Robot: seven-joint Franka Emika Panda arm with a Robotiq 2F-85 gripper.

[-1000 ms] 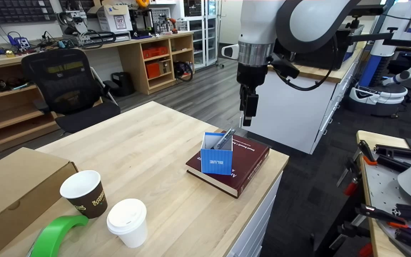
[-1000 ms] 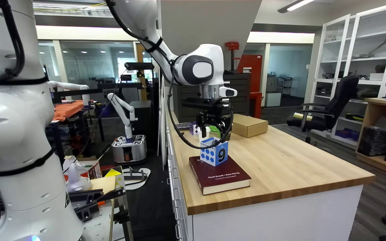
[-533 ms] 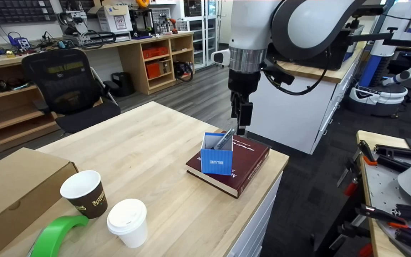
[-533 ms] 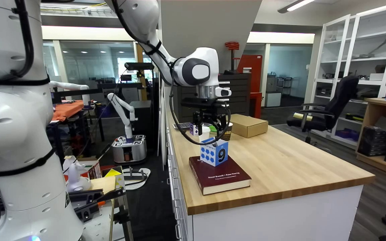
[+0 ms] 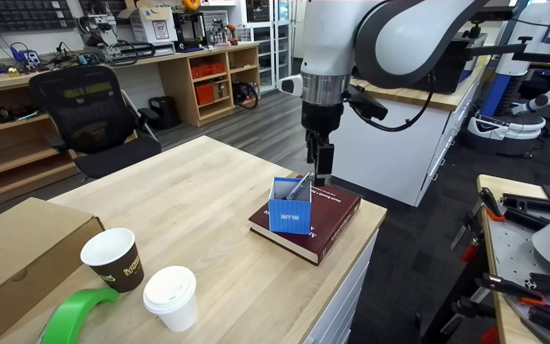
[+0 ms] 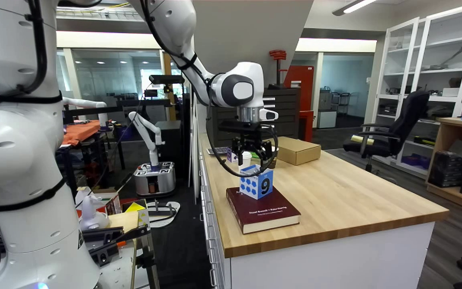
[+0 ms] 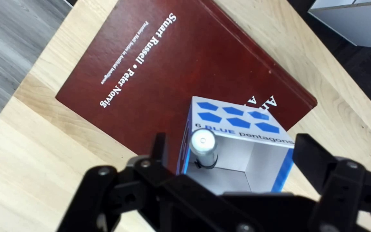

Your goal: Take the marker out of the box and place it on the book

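The marker [image 5: 301, 186] is grey and leans in the open blue box [image 5: 289, 216], its upper end above the rim. The wrist view shows the marker's round end [image 7: 203, 141] at the box's left corner. The box stands upright on the maroon book [image 5: 334, 210], as also seen in an exterior view with the box [image 6: 256, 184] and book [image 6: 267, 212]. My gripper [image 7: 232, 146] is open and empty, its fingers [image 7: 311, 158] spread wide above the box. In an exterior view the gripper [image 5: 320, 181] hangs pointing down, close to the marker's upper end.
A lidded white cup [image 5: 172, 298], a brown paper cup [image 5: 117, 267], a green curved object [image 5: 77, 310] and a brown cardboard box [image 5: 26, 258] stand on the same table. The book lies near the table's corner and edge [image 6: 231, 251].
My gripper has come down and moved towards the box, down and left in an exterior view. It stays open. The marker, box and book have not moved.
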